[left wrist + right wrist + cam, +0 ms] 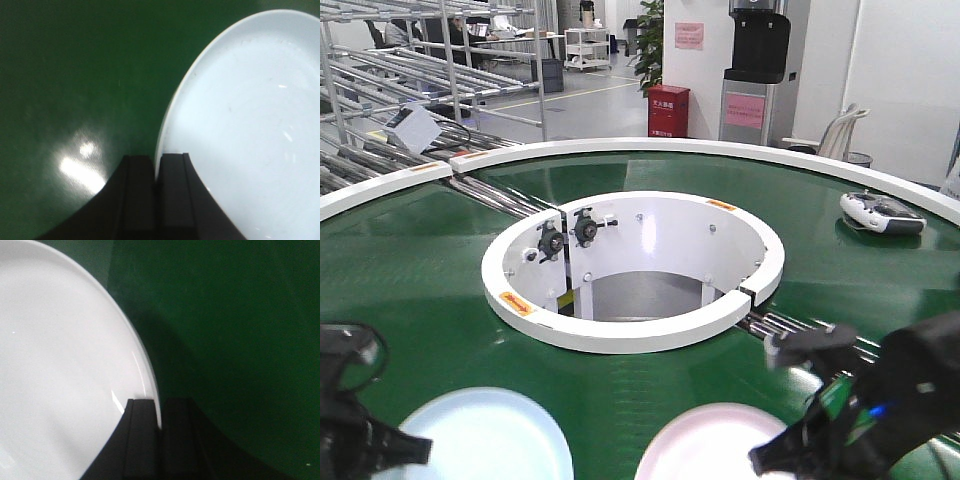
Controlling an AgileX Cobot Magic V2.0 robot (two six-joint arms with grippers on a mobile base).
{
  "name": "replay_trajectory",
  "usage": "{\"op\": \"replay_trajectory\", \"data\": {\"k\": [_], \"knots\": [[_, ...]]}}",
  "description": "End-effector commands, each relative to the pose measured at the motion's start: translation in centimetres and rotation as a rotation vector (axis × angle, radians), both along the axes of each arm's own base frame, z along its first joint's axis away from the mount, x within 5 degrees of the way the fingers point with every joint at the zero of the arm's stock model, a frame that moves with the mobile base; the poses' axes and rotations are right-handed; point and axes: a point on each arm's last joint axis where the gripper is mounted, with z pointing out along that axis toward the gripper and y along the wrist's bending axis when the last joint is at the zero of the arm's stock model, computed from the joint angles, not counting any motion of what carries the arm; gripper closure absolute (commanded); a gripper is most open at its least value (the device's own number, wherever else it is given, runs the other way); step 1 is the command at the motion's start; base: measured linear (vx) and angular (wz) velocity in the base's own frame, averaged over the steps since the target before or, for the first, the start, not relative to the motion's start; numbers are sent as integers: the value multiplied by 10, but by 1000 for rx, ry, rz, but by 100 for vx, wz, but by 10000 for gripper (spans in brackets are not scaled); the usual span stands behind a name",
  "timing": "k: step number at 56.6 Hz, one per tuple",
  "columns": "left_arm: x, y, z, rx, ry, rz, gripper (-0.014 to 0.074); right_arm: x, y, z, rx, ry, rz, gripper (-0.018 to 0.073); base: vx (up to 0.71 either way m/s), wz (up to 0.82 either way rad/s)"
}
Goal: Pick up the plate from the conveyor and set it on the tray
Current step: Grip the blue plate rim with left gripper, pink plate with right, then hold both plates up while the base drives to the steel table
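**Step in hand: lift.** Both plates are gripped over the conveyor (420, 260), at its near edge, on the robot's side of the white centre opening (635, 270).

- The pale blue plate (485, 435) is toward the near-left edge. The left pincer (157, 192) is closed to a narrow slit, with the plate's rim seated between its two fingers.
- The pale pink plate (715, 445) is toward the near-right edge. The right pincer (160, 435) is closed to the same degree on that plate's rim.
- The two plates are near each other but not touching.
- It cannot be determined from any view whether either plate has cleared the belt.

**Tray.** The tray is not visible in any view, so its position cannot be stated.

**Next move, judged.**

1. Keep lifting each plate. Keep it close to level, because a hold on the rim alone gives little resistance to tipping.
2. Confirm that the rim does not slide between the fingers.
3. Carry the plates away from the conveyor to the tray. Keep the two arms apart so the plates do not strike each other.

A handheld controller (882, 212) rests on the belt at the far right, well apart from both arms.
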Motion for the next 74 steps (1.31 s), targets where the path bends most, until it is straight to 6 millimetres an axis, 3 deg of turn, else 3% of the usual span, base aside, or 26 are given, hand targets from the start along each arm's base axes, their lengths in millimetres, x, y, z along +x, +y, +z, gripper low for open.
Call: {"op": "replay_trajectory", "data": {"k": [1,10,17,25,74], "knots": [[-17,0,47,-41,-208,9,603,-22,-12,58,48,-219,-5,571,0,0],[-55,5,89,-62,-381,6,603,-67,-29,110,114,-406,-13,570,0,0],[-80,8,108,-80,-465,9,603,-92,-38,128,134,-462,-17,570,0,0],[-96,10,119,-96,-527,9,603,-106,-43,138,150,-506,-19,568,0,0],[-101,10,124,-100,-560,12,602,-107,-43,139,153,-514,-15,568,0,0]]}}
